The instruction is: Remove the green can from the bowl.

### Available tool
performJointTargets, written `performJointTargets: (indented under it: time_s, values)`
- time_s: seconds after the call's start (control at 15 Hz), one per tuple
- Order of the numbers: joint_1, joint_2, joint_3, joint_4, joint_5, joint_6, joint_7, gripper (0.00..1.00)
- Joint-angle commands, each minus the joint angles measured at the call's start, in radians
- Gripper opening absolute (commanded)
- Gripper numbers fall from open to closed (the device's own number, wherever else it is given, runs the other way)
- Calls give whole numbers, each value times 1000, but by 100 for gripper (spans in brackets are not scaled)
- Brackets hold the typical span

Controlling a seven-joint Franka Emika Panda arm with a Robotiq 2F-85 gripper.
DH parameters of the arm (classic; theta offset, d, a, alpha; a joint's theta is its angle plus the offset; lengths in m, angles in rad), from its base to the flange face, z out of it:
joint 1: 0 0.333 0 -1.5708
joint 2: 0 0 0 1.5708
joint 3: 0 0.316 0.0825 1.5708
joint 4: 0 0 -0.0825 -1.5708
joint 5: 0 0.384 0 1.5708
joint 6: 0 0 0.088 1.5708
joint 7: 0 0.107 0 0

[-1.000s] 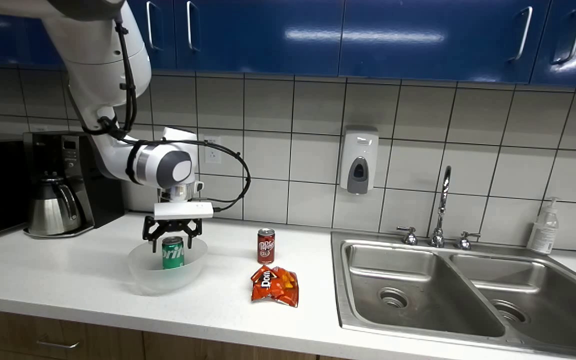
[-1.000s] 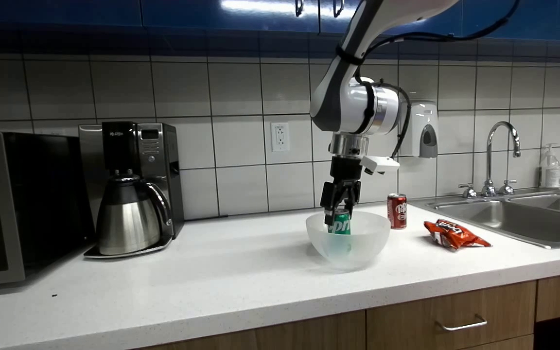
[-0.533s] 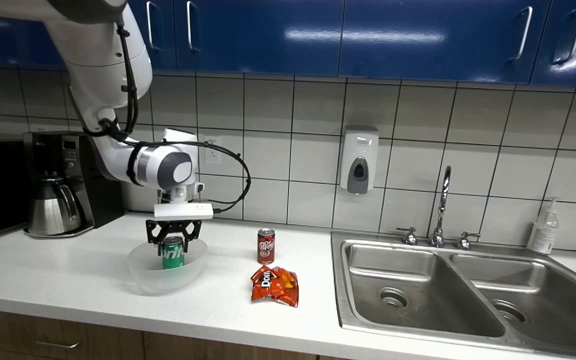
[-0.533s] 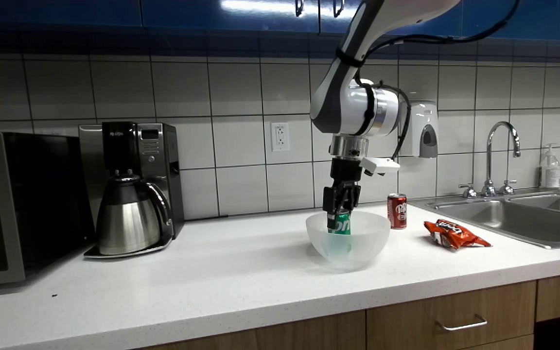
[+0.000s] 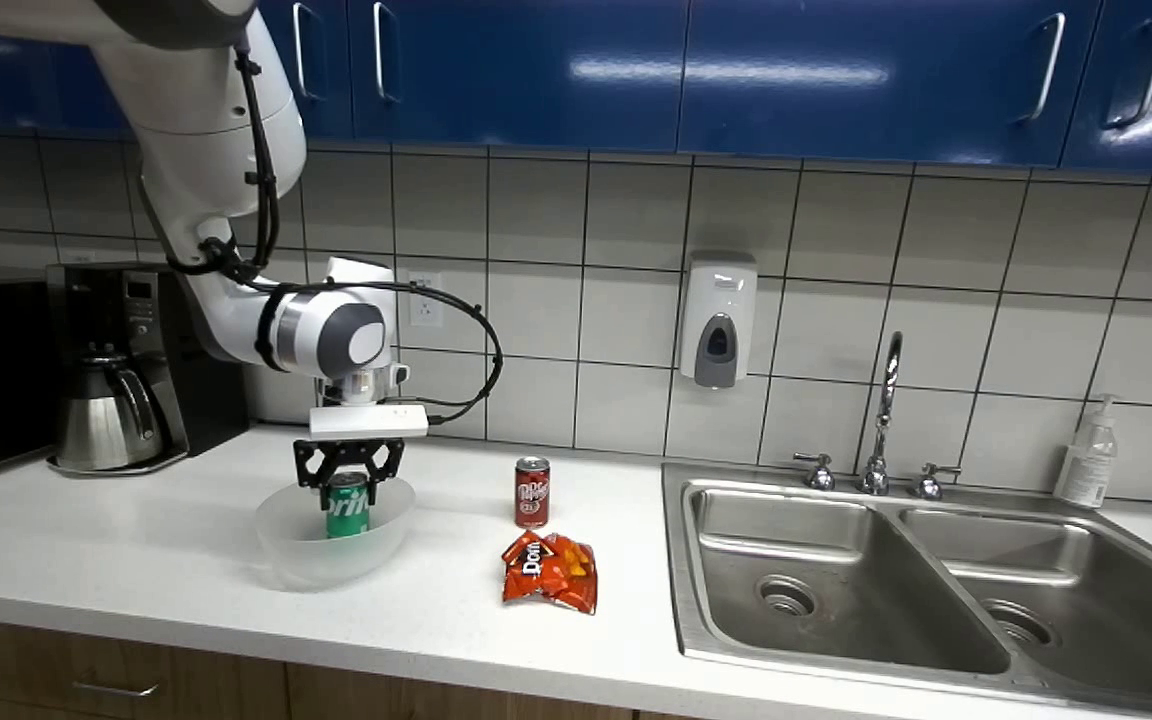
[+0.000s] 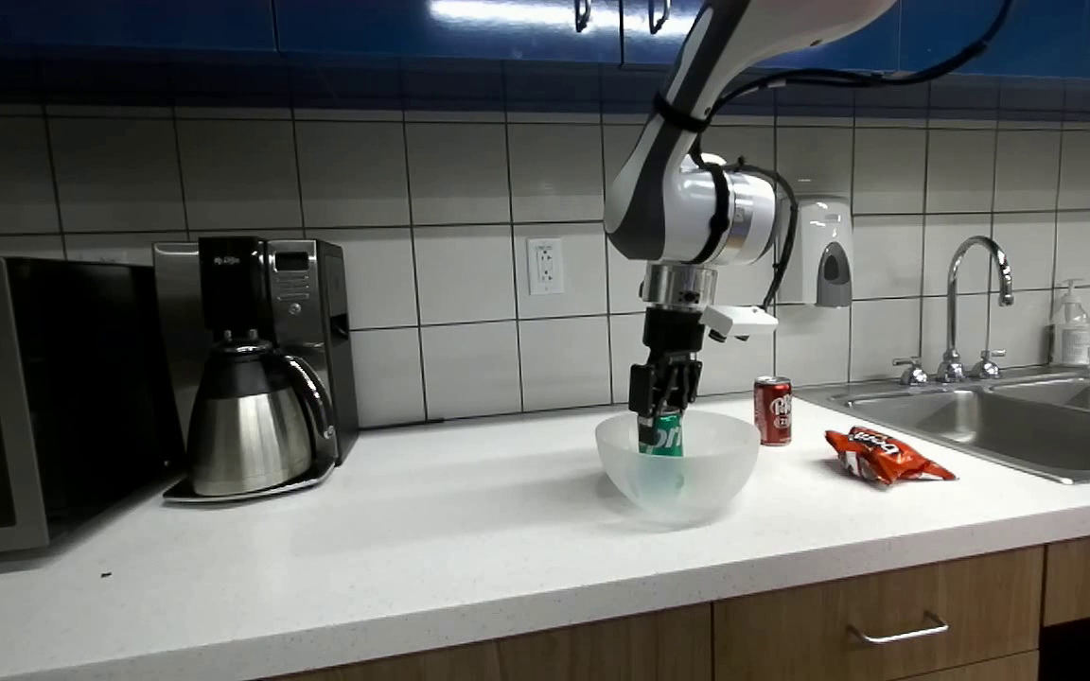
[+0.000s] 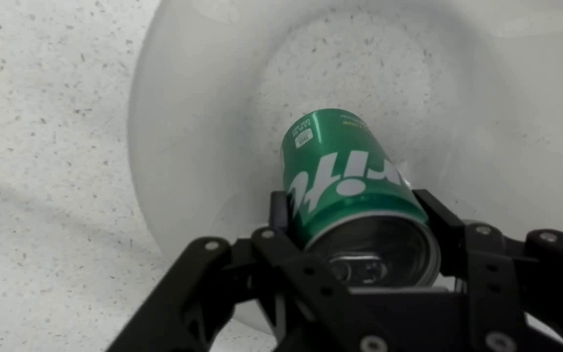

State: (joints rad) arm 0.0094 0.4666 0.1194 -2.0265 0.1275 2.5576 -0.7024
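The green can (image 7: 347, 183) is inside the bowl (image 6: 720, 478), close to upright, its top above the rim and its lower part a blur through the wall; whether its base touches the bowl's floor I can't tell. The hand (image 7: 358, 212) is narrowed to the can's width, against both sides just under the top, and looks to be holding it. The step is probably the lift: make sure the grip bears, raise straight up until the base passes the rim, and only then go sideways, since the bowl looks light and might slide if brushed. Set down well in from the desk's front edge. The arm (image 5: 196, 110) bends down from above, the hand pointing straight at the desk (image 6: 413, 558). The bowl sits between back and front edges, apart from both; a red can (image 5: 532, 495) stands nearer the back edge, a chip bag (image 5: 551, 572) nearer the front.
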Motion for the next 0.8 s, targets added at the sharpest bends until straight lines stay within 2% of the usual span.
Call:
performJointTargets:
  time_s: [0.0, 0.33, 0.73]
  values:
    - [-23, -24, 25, 34, -20, -48, 43, 39]
    - [-38, -59, 49, 99, 18, -100, 47, 39]
    - [-42, -83, 38, 157, 24, -167, 69, 39]
